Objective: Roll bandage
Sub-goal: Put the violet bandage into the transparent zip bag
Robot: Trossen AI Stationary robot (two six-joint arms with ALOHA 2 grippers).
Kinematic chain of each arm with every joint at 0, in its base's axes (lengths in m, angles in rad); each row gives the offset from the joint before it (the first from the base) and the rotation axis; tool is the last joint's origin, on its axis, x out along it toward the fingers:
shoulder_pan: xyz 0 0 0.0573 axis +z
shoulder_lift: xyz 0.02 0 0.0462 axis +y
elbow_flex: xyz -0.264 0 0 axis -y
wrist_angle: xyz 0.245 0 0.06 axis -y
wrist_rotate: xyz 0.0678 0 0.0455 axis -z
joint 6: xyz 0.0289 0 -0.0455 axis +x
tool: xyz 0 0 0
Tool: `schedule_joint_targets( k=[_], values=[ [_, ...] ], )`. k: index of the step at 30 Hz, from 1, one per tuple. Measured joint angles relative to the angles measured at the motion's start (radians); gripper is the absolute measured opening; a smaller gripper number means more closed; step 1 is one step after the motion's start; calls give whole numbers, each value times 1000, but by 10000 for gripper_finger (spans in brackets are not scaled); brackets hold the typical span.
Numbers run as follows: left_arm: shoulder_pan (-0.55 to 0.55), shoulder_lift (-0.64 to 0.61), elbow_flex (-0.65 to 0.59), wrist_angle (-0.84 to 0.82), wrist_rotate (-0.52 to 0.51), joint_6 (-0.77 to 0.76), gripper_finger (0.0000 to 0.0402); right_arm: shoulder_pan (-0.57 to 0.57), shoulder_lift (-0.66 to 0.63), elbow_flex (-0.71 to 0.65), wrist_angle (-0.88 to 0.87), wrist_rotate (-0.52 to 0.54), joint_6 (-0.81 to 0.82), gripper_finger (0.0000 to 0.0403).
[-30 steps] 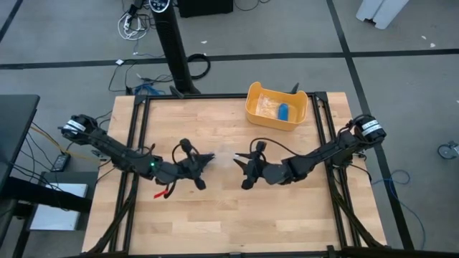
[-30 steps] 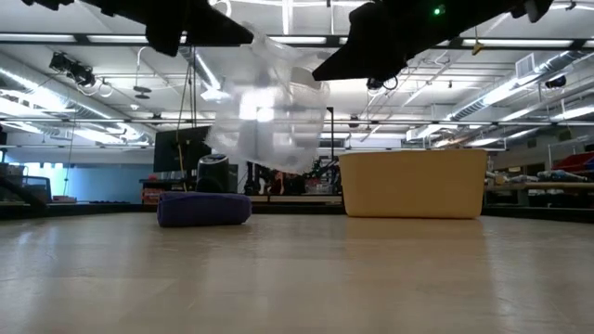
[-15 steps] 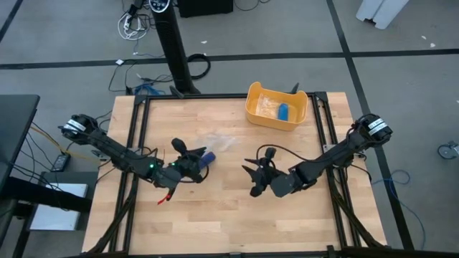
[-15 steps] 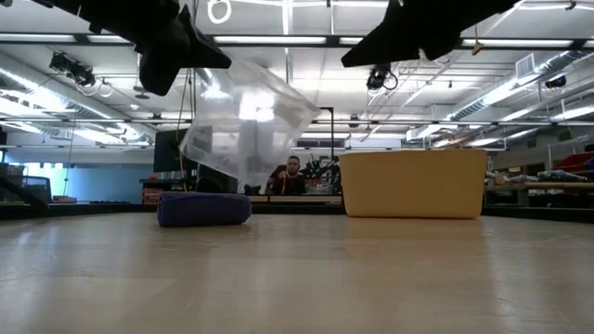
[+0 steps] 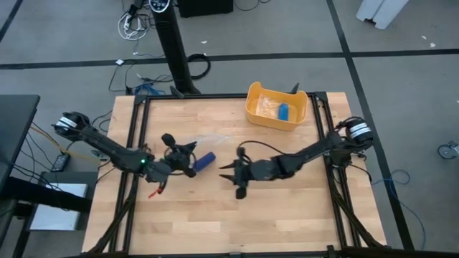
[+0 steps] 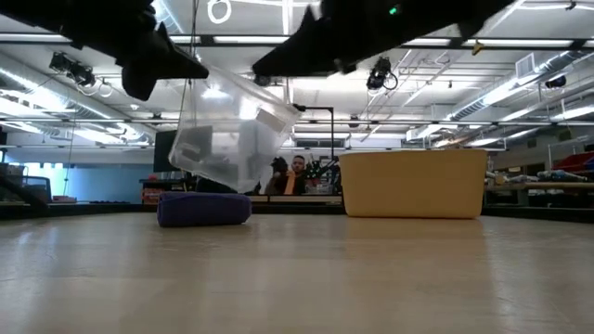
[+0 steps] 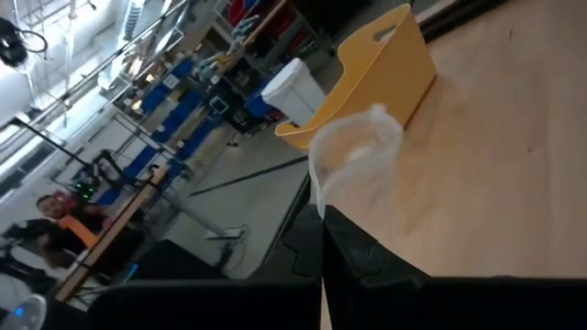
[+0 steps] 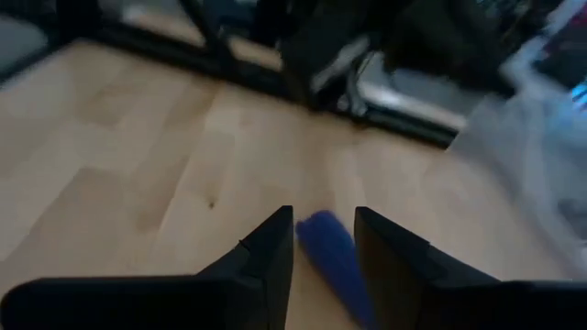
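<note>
The bandage [image 5: 206, 161] is a small dark-blue roll lying on its side on the table, also seen in the low view [image 6: 204, 209]. My left gripper [image 5: 188, 154] is just left of it, shut on the clear plastic wrapper [image 6: 232, 139]. My right gripper [image 5: 231, 172] stands open to the right of the roll and apart from it. In the right wrist view the bandage [image 8: 335, 252] shows ahead between the gripper's [image 8: 323, 229] two spread fingers. My left gripper pinches the wrapper's edge [image 7: 321, 197] between its two fingers, which come nearly level from the table's left. The wrapper [image 7: 353, 156] billows out past the fingertips and hangs lifted clear of the table, its lower end close above the bandage in the low view.
A yellow tub [image 5: 257, 109] stands at the table's far right, holding a clear packet and a small blue piece. It also shows in the low view [image 6: 413, 184]. A person is in the room behind the table. Bare wood lies toward the near edge.
My left gripper has gone toward the table's left edge and a little down with the wrapper, which swung along and now hangs lower. The bandage stayed on the table, now uncovered from above. My right gripper drew back from the wrapper, then came left toward the bandage.
</note>
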Motion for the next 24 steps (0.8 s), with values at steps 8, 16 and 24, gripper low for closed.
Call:
schedule_joint_targets(
  k=[8,16,24],
  values=[
    [2,-182,-83,26,5,-24,1,-80,202,273,-246,-138,-34,177],
    [48,-277,-110,-4,-12,0,1,-160,375,513,-428,-165,-99,218],
    [73,-289,-128,-8,16,-16,1,-205,522,716,-601,-166,-131,231]
  ],
)
